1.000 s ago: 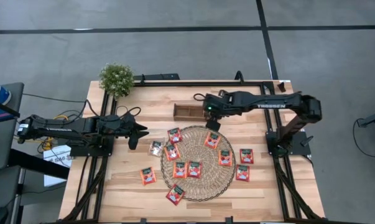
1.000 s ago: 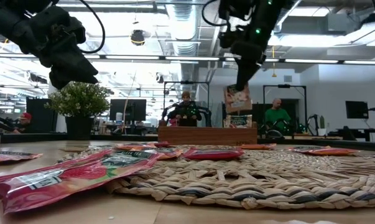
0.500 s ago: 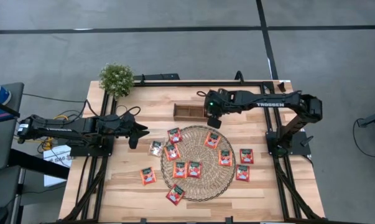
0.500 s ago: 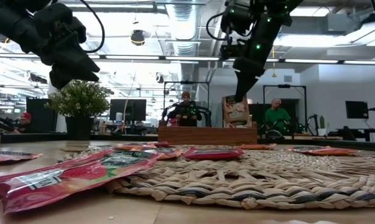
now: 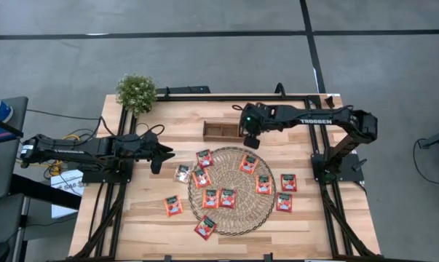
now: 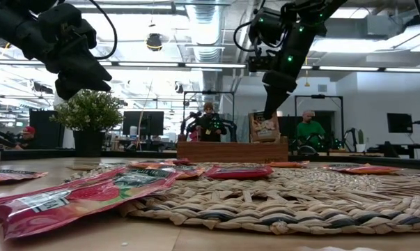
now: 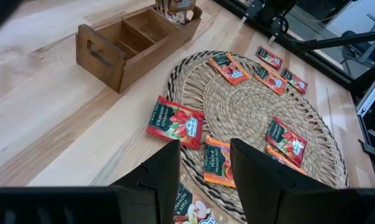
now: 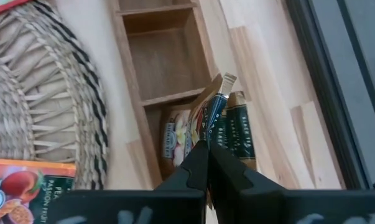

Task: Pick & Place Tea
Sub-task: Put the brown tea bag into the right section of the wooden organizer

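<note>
Sachets mostly lie beside your wooden tray; your right tool, pinched on one sachet, hangs over that tray's end compartment; your left tool waits open, empty.

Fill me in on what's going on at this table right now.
The right gripper is shut on a tea sachet and holds it upright over the end compartment of the wooden tray, where other sachets already stand. The left gripper is open and hangs idle above the table's left side. About a dozen red-orange sachets lie flat on and around the round woven mat, not yet moved.
</note>
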### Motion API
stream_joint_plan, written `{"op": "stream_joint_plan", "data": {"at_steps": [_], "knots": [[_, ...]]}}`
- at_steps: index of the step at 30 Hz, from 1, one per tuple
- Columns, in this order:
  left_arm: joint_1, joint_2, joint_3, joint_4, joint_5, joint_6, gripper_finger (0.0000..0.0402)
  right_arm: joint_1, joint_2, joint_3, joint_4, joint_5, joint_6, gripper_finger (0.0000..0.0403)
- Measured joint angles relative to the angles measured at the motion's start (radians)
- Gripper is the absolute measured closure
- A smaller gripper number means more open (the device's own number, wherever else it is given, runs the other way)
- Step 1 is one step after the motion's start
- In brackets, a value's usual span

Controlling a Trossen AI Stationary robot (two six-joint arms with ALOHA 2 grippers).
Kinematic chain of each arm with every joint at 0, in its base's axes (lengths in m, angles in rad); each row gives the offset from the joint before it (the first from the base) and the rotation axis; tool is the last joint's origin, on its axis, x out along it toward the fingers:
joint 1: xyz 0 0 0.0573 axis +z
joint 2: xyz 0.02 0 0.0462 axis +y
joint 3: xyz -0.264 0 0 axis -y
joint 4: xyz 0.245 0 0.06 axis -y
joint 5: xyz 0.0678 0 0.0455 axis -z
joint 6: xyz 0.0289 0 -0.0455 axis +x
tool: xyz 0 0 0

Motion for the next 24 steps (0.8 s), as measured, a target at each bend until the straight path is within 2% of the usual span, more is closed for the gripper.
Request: {"op": "stream_joint_plan", "data": {"at_steps": [11, 24], "knots": [[0.0, 0.0, 0.0, 0.0, 0.0, -0.001, 0.0269, -0.002, 0.067, 0.001, 0.02, -0.012, -0.015, 0.0403], [0.0, 0.0, 0.0, 0.0, 0.0, -0.006, 0.0269, -0.011, 0.068, 0.002, 0.016, -0.007, -0.015, 0.0403]]}}
